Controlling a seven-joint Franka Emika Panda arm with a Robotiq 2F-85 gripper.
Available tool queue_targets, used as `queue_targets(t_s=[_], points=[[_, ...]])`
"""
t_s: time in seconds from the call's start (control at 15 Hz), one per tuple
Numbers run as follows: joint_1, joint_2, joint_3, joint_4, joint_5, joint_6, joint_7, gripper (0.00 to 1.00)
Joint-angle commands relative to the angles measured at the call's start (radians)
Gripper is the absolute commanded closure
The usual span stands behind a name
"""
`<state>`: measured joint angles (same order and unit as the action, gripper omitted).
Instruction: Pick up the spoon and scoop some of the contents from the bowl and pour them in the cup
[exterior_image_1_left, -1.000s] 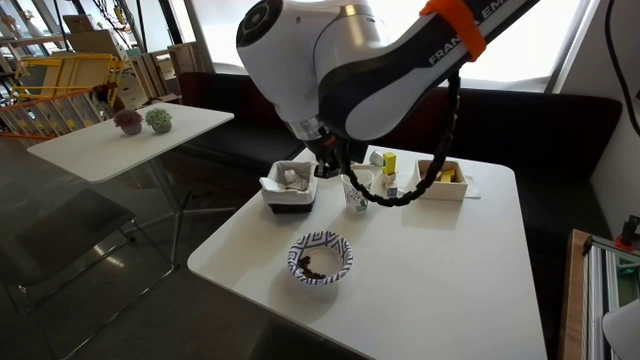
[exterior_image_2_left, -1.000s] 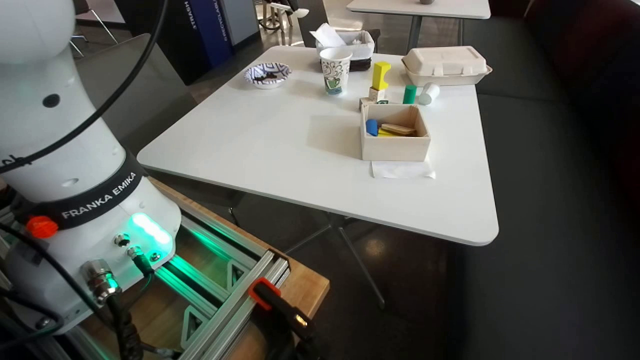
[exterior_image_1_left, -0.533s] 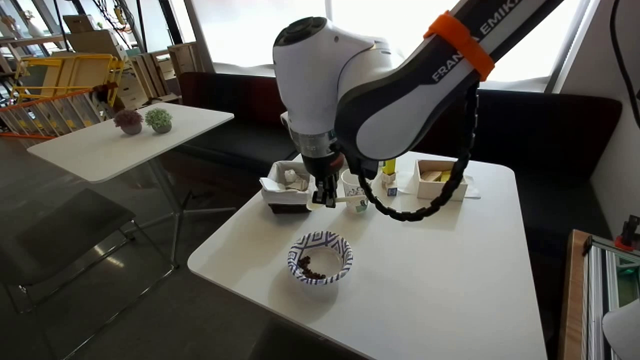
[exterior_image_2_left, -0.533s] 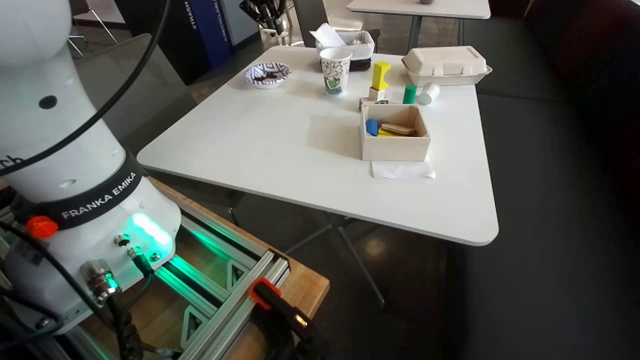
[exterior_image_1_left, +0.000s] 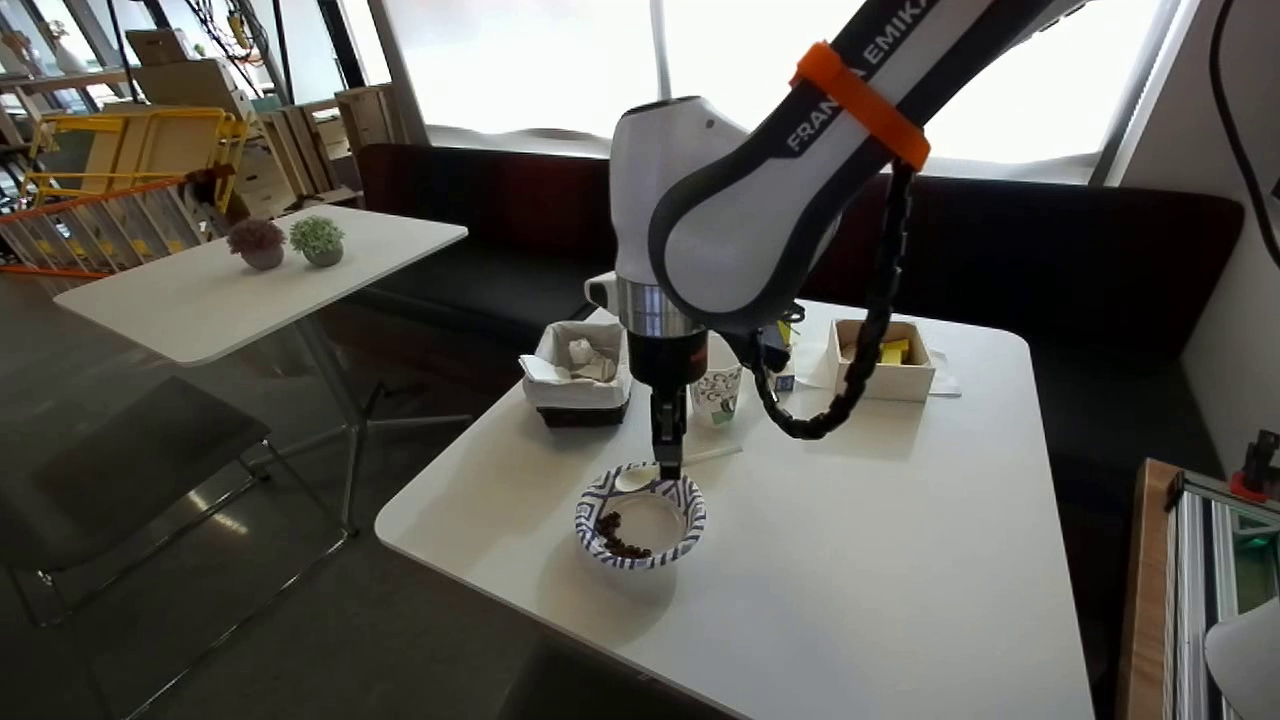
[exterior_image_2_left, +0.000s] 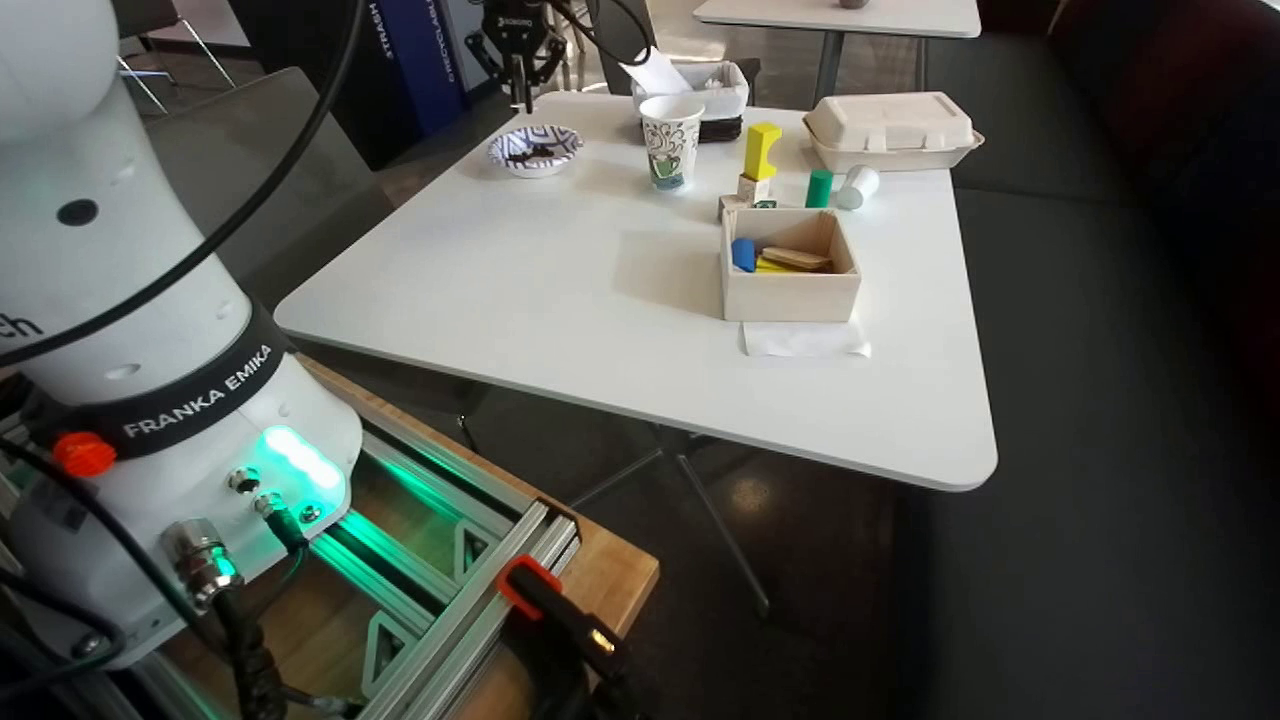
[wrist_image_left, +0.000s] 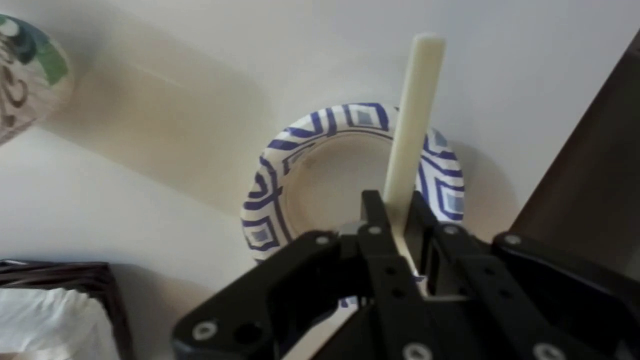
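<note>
My gripper (exterior_image_1_left: 668, 470) is shut on the pale spoon (exterior_image_1_left: 715, 455) by its handle. It holds the spoon level above the far rim of the blue-and-white patterned bowl (exterior_image_1_left: 690, 515). The scoop lies over the rim; the handle points away. The dark brown contents (exterior_image_1_left: 620, 538) are a small heap at the bowl's near-left side. In the wrist view the spoon handle (wrist_image_left: 414, 120) crosses over the bowl (wrist_image_left: 262, 220) from the fingertips (wrist_image_left: 395, 205); the contents and scoop are hidden there. The cup (exterior_image_2_left: 670, 150), tall white paper with printed swirls, stands upright behind the bowl.
A paper-lined dark basket (exterior_image_1_left: 583, 380) stands left of the cup. A stack of blocks with a yellow one (exterior_image_2_left: 762, 150), a green cylinder (exterior_image_2_left: 819, 188), a fallen white cylinder (exterior_image_2_left: 858, 188), a wooden box (exterior_image_2_left: 790, 297) and a takeout box (exterior_image_2_left: 895, 130) are on the table (exterior_image_2_left: 480, 290).
My gripper has come down with the spoon from near the basket and cup to over the bowl's far rim. The bowl, contents and cup have not moved.
</note>
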<state>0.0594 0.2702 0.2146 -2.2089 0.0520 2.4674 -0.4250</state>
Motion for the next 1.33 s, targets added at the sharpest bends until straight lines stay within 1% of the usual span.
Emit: queue_targets(t_s=[0.0,0.13,0.4,0.53,0.8,0.93,1.27], points=[[-0.06,0.035,0.063,0.018,0.174,-0.097,-0.221,0.96],[-0.069,0.062,0.059,0.039,0.209,-0.199,-0.278,0.96],[-0.061,0.12,0.025,0.105,0.186,-0.442,-0.288,0.96],[-0.056,0.132,0.024,0.126,0.192,-0.485,-0.308,0.96],[-0.062,0.147,0.027,0.164,0.224,-0.511,-0.35,0.96],[-0.055,0.147,0.021,0.174,0.223,-0.485,-0.347,0.96],[-0.034,0.151,0.005,0.175,0.179,-0.366,-0.319,0.96]])
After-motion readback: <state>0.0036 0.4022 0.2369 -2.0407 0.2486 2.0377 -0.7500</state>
